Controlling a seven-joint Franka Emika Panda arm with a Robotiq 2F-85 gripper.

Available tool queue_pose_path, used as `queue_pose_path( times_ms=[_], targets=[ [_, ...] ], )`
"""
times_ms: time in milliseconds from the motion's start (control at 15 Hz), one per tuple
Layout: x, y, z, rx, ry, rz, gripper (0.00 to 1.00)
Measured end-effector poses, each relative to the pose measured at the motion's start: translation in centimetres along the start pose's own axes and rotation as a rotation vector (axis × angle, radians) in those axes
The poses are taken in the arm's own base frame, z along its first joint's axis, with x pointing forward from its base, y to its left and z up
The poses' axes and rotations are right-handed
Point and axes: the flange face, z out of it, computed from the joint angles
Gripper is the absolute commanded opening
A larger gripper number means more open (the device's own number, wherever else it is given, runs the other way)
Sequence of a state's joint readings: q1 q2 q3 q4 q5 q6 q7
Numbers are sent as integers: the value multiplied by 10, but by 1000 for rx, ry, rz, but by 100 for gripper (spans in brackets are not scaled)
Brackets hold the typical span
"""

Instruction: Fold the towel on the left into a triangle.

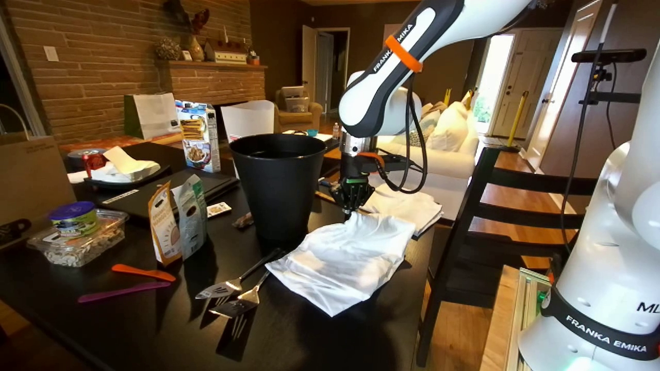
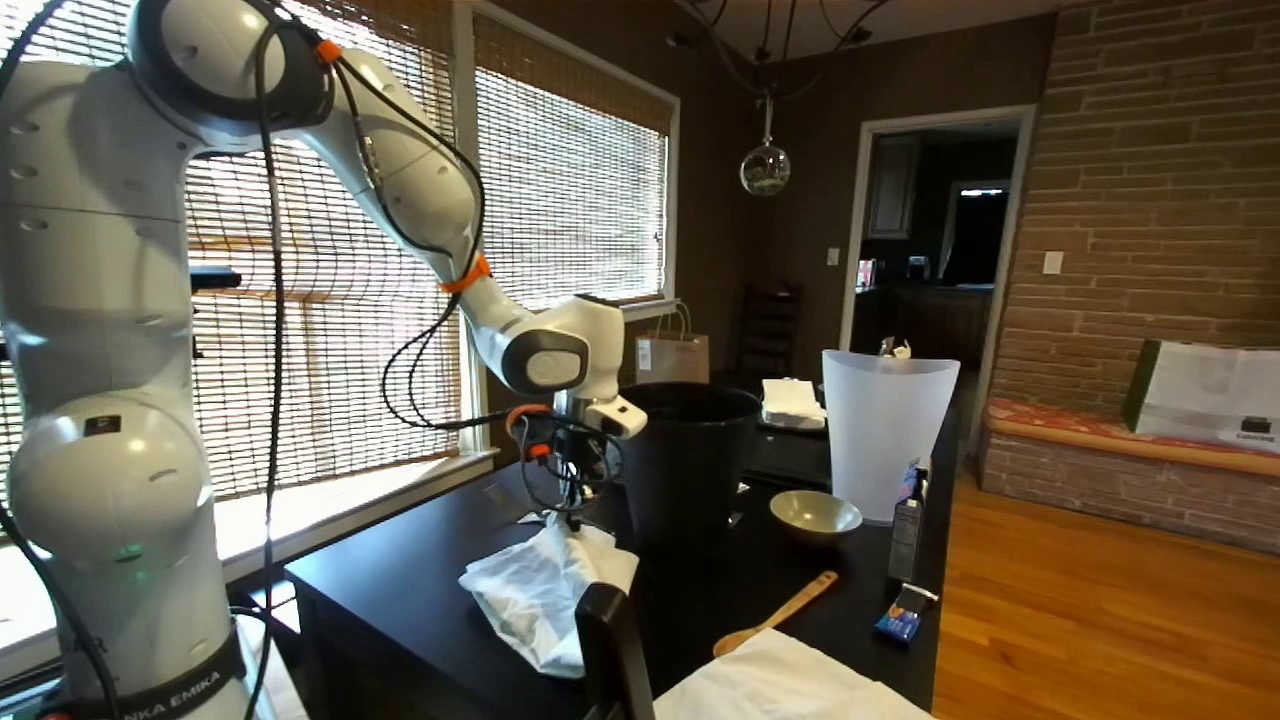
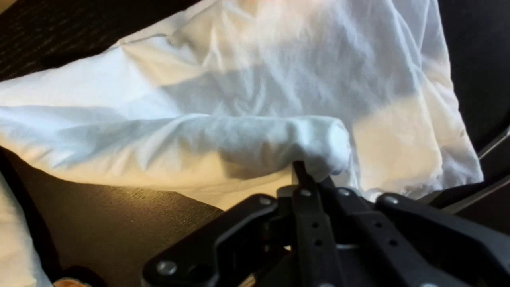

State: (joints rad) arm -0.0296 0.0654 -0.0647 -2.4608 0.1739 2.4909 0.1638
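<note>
The towel, a thin wrinkled white cloth, lies on the dark table in both exterior views [image 1: 345, 257] [image 2: 530, 590] and fills much of the wrist view [image 3: 295, 75]. My gripper is over the towel's edge near the black bin, in both exterior views [image 1: 348, 210] [image 2: 572, 522]. In the wrist view the gripper [image 3: 313, 175] has its fingers close together on a bunched fold of the towel. That fold is raised as a rounded ridge running left across the wrist view. The rest of the towel lies spread on the table. The inner fingertip faces are partly hidden by cloth.
The black bin [image 1: 278, 190] stands close beside the gripper and towel. Metal utensils [image 1: 242, 299] lie by the towel's near corner. A folded white cloth [image 1: 407, 203] lies behind the gripper. A wooden spoon [image 2: 775, 615], a bowl [image 2: 815, 512] and a black chair [image 2: 615, 640] are nearby.
</note>
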Motion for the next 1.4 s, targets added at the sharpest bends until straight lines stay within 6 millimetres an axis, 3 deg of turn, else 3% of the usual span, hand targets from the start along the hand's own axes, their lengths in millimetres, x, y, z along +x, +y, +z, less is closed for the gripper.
queue_pose_path(
  times_ms=[600, 1400],
  targets=[
    [-54, -10, 11, 54, -55, -178, 1],
    [-92, -35, 37, 82, -86, -365, 1]
  ],
)
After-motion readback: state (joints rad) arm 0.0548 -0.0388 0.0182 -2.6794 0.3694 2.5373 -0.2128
